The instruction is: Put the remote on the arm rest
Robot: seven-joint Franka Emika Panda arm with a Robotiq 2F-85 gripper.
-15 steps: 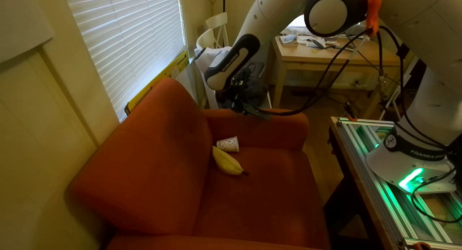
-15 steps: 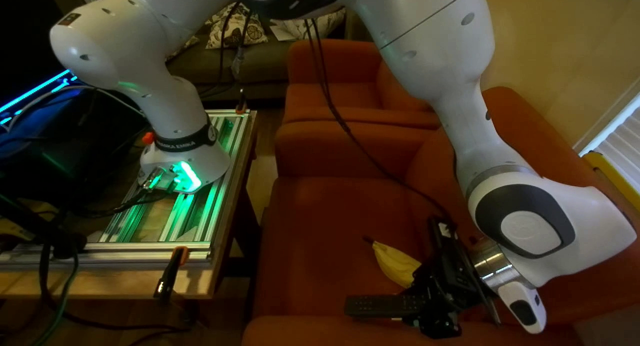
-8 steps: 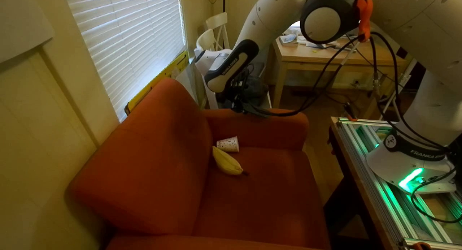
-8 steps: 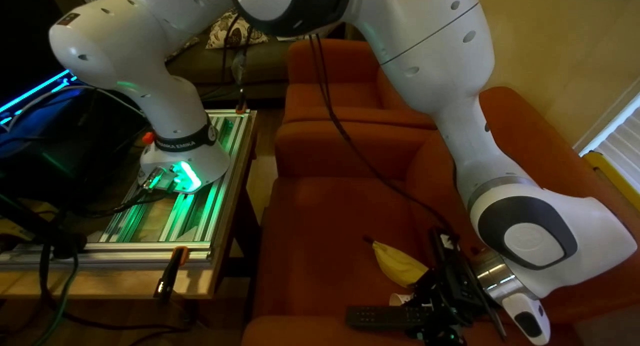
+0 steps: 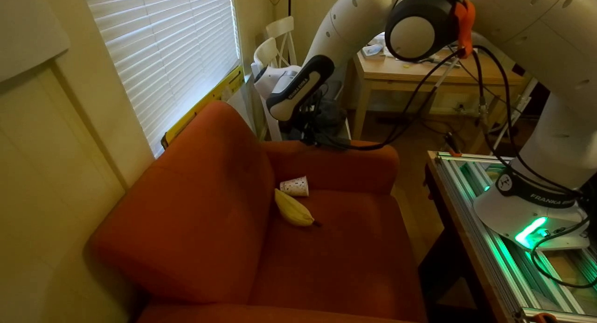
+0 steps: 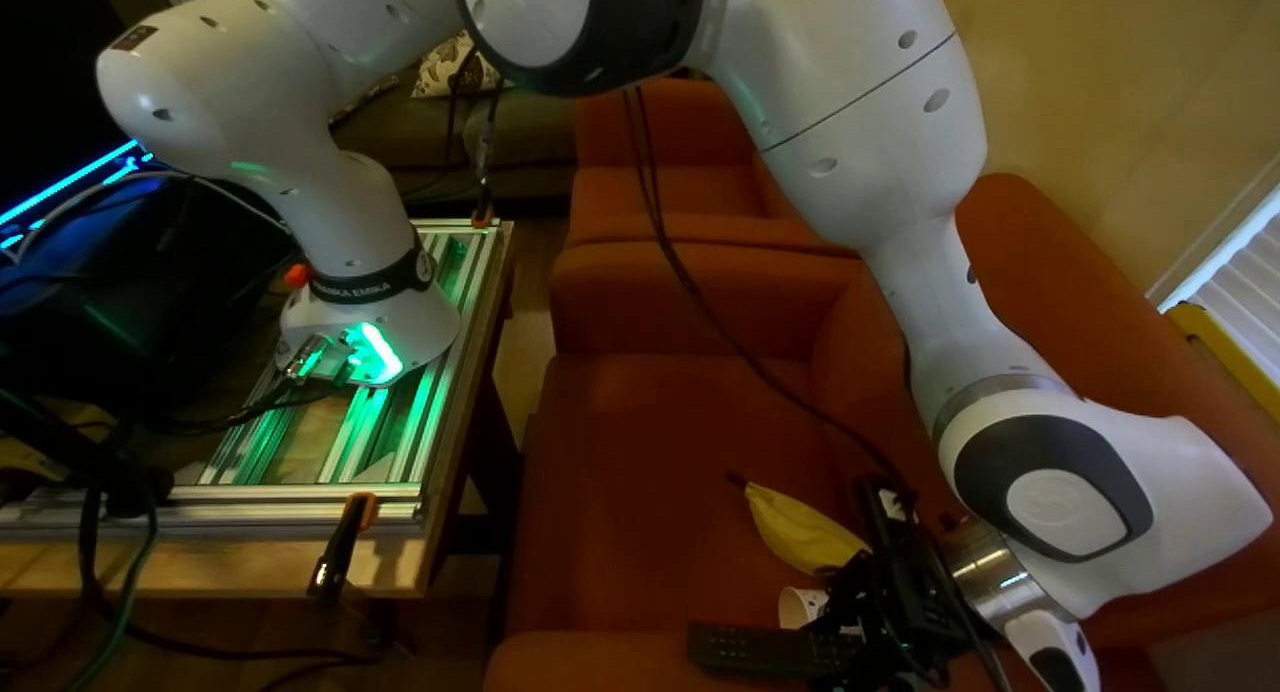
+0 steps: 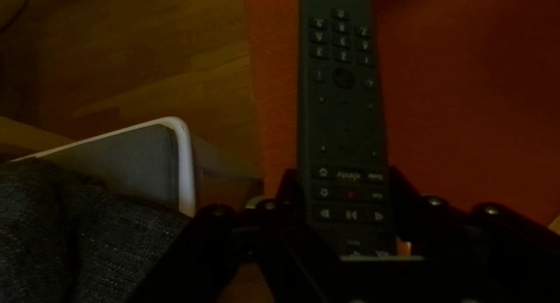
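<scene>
A gripper point(image 7: 343, 193) pinches one end of a black remote point(image 7: 343, 123) over the orange arm rest point(image 5: 345, 166) (whether the two touch cannot be told); released too high or off-centre, the remote could slide down the rounded top onto the wooden floor point(image 7: 210, 62). Compared with a second ago, in an exterior view the remote sits slightly lower, and more of the white speckled cup point(image 6: 797, 608) shows beyond it

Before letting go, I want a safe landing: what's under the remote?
The orange arm rest shows below, alongside the remote; it covers whatever is directly underneath, so contact can't be told.
</scene>
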